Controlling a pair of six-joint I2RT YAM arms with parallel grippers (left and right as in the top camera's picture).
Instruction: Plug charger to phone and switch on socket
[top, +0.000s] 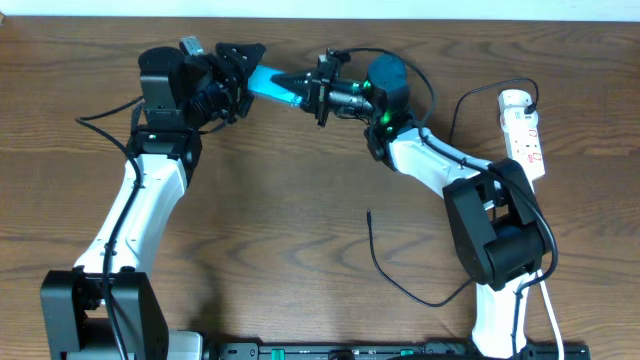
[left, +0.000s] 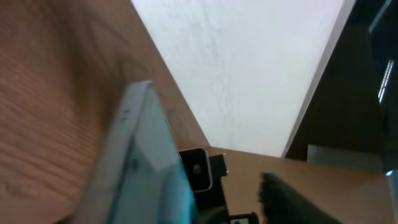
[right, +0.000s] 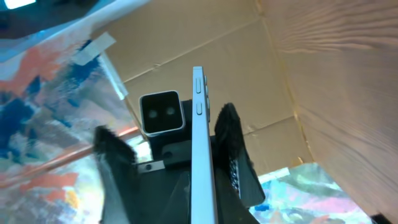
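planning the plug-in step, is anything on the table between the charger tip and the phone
Nothing lies on the table between the charger tip and the phone. But the phone is held up, the right claw shut on one short end and the left claw at the other, covering both ends.

Brown wood-grain table (top: 290, 190) fills your overhead view. Thin black charger (top: 371, 240) lies loose right of centre: slim plug tip points toward far edge, cable runs back toward near edge, then curves off to near right. White socket (top: 522, 128) lies flat by far right edge, well apart from plug tip; black lead (top: 462, 102) enters its far end.
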